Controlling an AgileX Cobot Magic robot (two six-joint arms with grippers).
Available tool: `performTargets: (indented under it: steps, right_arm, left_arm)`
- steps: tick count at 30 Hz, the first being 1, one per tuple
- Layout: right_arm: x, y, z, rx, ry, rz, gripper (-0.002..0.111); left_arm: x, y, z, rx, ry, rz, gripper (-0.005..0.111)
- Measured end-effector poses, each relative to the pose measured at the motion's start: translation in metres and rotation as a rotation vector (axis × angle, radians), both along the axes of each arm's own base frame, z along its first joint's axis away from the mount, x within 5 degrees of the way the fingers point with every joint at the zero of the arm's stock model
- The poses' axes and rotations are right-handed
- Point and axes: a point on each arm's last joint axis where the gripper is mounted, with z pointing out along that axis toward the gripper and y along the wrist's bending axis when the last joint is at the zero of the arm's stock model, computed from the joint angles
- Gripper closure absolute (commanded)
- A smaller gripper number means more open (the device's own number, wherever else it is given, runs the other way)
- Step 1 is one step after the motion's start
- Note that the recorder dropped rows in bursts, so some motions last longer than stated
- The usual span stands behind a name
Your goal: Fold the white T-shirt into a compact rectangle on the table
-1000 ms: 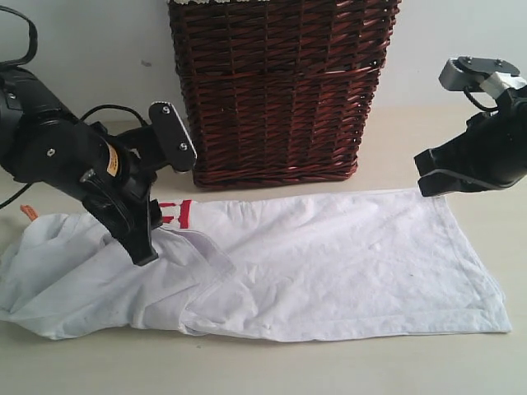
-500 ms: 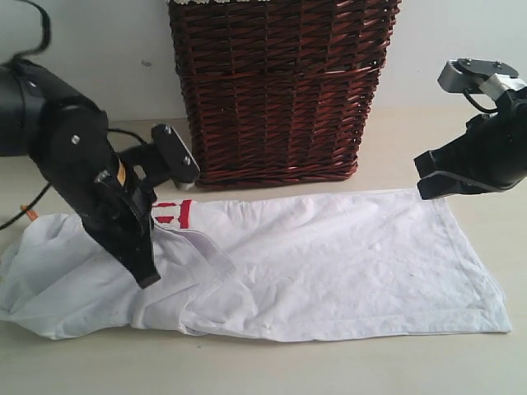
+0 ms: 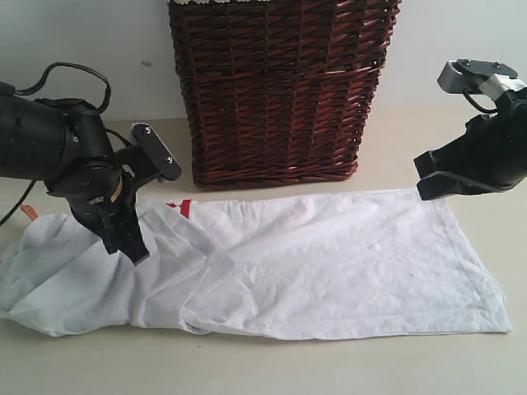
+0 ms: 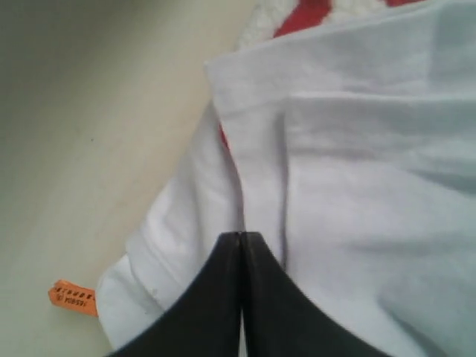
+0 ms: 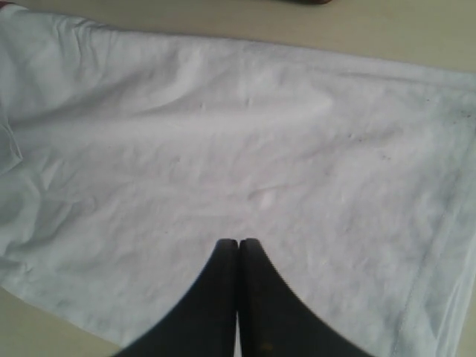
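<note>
**White T-shirt** [image 3: 329,263], one. It lay flat on the table [image 3: 346,370], its long side running from 9 o'clock to 3 o'clock as I faced it. The 3 o'clock half was smooth and roughly rectangular, with the stitched hem showing along its edges. The 9 o'clock half was bunched and creased, with a folded flap overlapping the body. A scrap of the red band [image 3: 181,207] showed at the far edge toward 10 o'clock. A small orange tag [image 3: 29,212] stuck out at the 9 o'clock end.

**Left gripper** [image 3: 134,249], black. It was angled downward over the rumpled part, at about 9 o'clock from the shirt's middle. Its jaws were pressed together tip to tip, and the tips sat at the cloth beside a raised ridge of fabric. Whether any cloth was nipped between them could not be told.

**Right gripper** [image 3: 423,183], black. It was held over the shirt's far corner at 2 o'clock and appeared clear of the cloth. Its jaws were closed flat against each other and held nothing.

**Wicker basket** [image 3: 280,90], dark reddish-brown. It stood upright on the table at 12 o'clock from the shirt, just beyond the shirt's far edge.

**Wall** [image 3: 99,41], plain white, behind the basket.

**Cable** [image 3: 74,70], black. It looped above the left arm at 10 o'clock.
</note>
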Motion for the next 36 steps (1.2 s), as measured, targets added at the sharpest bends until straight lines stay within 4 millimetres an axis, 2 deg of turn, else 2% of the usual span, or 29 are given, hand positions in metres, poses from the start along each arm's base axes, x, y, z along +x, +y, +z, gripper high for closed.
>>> performTargets:
  steps: [4, 6, 8, 10, 12, 14, 16, 17, 21, 24, 26, 29, 36]
  right_arm:
    - [0.000, 0.000, 0.000, 0.000, 0.000, 0.000, 0.108]
    - [0.000, 0.000, 0.000, 0.000, 0.000, 0.000, 0.108]
    - [0.000, 0.000, 0.000, 0.000, 0.000, 0.000, 0.108]
    - [0.000, 0.000, 0.000, 0.000, 0.000, 0.000, 0.108]
    - [0.000, 0.001, 0.001, 0.008, 0.003, 0.001, 0.108]
    - [0.002, 0.002, 0.007, 0.028, -0.002, 0.003, 0.108]
    - [0.000, 0.005, 0.021, 0.059, -0.033, 0.006, 0.108]
    - [-0.001, 0.006, 0.031, 0.079, -0.060, 0.010, 0.108]
    - [-0.019, 0.011, 0.072, 0.147, -0.188, 0.039, 0.108]
    - [-0.037, 0.011, 0.099, 0.161, -0.284, 0.053, 0.108]
    - [-0.050, 0.012, 0.114, 0.167, -0.340, 0.058, 0.108]
    - [-0.073, 0.012, 0.133, 0.187, -0.420, 0.060, 0.108]
    - [-0.133, 0.013, 0.160, 0.209, -0.586, 0.101, 0.108]
  left_arm:
    - [-0.001, -0.001, 0.002, -0.029, -0.003, 0.030, 0.105]
    - [-0.003, 0.000, 0.011, -0.071, -0.015, 0.061, 0.097]
    - [-0.003, 0.006, 0.024, -0.126, -0.036, 0.120, 0.084]
    - [0.000, 0.023, 0.040, -0.189, -0.058, 0.217, 0.070]
    - [0.003, 0.050, 0.052, -0.253, -0.059, 0.351, 0.060]
    - [0.005, 0.079, 0.059, -0.308, -0.036, 0.479, 0.056]
    - [0.004, 0.102, 0.059, -0.361, 0.004, 0.569, 0.056]
    - [0.003, 0.118, 0.057, -0.401, 0.033, 0.626, 0.056]
    - [-0.002, 0.161, 0.039, -0.508, 0.124, 0.769, 0.056]
    - [-0.003, 0.182, 0.026, -0.584, 0.174, 0.835, 0.056]
    - [-0.002, 0.190, 0.017, -0.623, 0.204, 0.851, 0.056]
    - [0.001, 0.191, 0.002, -0.682, 0.253, 0.846, 0.056]
    - [0.015, 0.187, -0.023, -0.751, 0.321, 0.836, 0.056]
